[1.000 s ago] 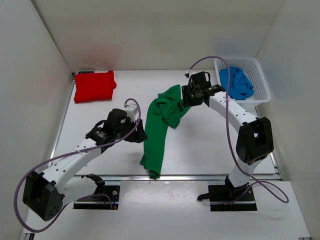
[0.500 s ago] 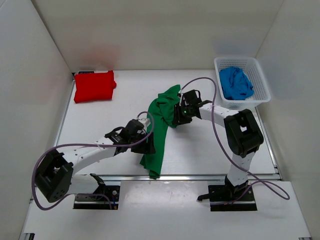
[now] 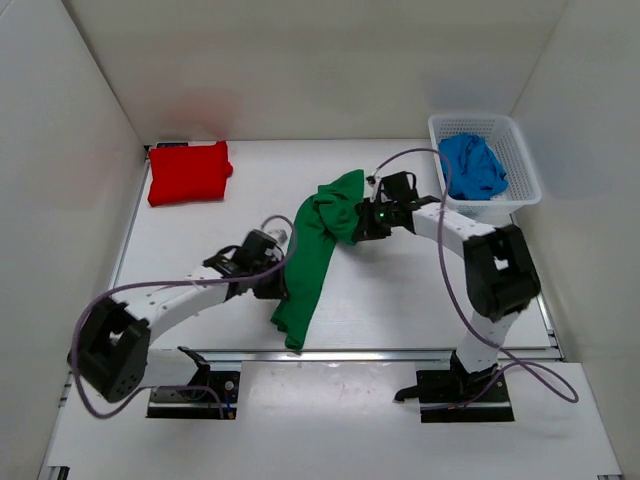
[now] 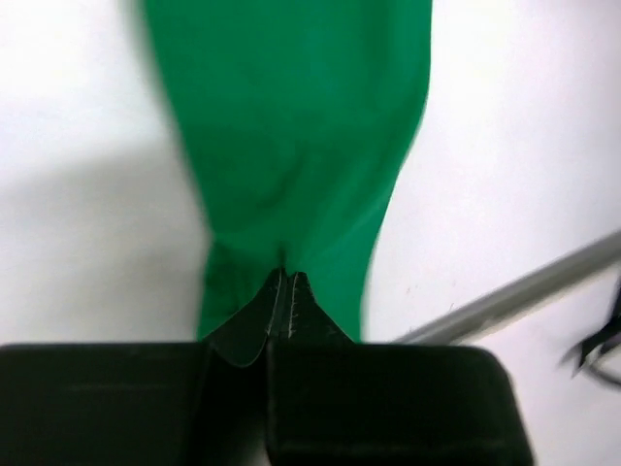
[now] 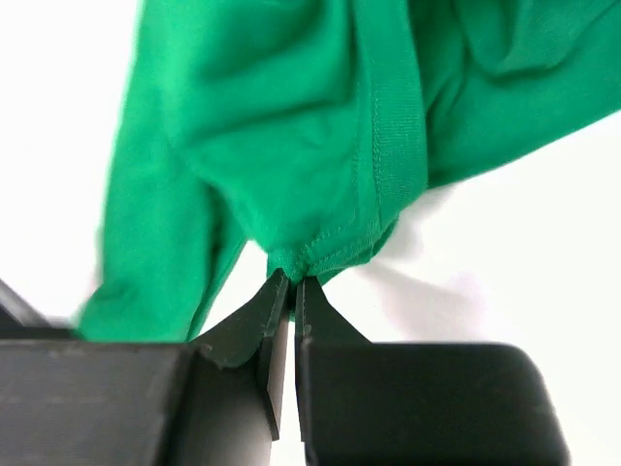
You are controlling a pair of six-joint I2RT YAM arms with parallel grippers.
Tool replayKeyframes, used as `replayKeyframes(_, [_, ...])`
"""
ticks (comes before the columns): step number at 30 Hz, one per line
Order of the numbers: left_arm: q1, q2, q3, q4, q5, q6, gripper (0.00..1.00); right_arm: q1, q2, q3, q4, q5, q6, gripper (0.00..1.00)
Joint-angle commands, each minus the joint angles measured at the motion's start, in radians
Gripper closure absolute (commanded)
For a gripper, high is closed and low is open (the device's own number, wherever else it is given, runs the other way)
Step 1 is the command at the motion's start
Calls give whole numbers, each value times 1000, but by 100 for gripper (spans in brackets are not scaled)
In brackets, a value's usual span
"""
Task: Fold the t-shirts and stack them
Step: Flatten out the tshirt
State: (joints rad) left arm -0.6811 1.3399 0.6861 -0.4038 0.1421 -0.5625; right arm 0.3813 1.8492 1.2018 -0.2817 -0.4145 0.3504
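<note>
Top view: the green t-shirt point(image 3: 318, 245) lies crumpled in the middle of the table point(image 3: 190, 235). My left gripper point(image 3: 278, 287) is at its near part and my right gripper point(image 3: 360, 222) at its far part. The red t-shirt point(image 3: 188, 172) lies folded at far left. The blue t-shirt point(image 3: 470, 165) sits in the basket point(image 3: 524, 165).
Left wrist: jaws closed, pinching green cloth.
Right wrist: jaws closed on a stitched hem.
</note>
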Motion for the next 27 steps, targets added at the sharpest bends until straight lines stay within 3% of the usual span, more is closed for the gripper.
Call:
replayKeyframes(1, [150,-180,116,-95,-36,74,100,-30,-217,-25,30,-21,13,100])
replayKeyframes(6, [362,-170,291,-257,-107,231,100,-24,-404,-44,-92,74,-10,100])
replayKeyframes(12, [443,1,450,-296,-171,331,100,-83,-593,-206,-134,120,4,100])
replayKeyframes(16, [475,18,474,-297,-197,363,100,-160,-699,-269,-160,148,-8,100])
replayKeyframes(22, [554,-10,472,-282,-202,392,100,-300,-766,-300,-177,126,-57,100])
replayKeyframes(27, [589,128,614,-291,-237,418,100,-349,-673,-205,-157,100,-108,100])
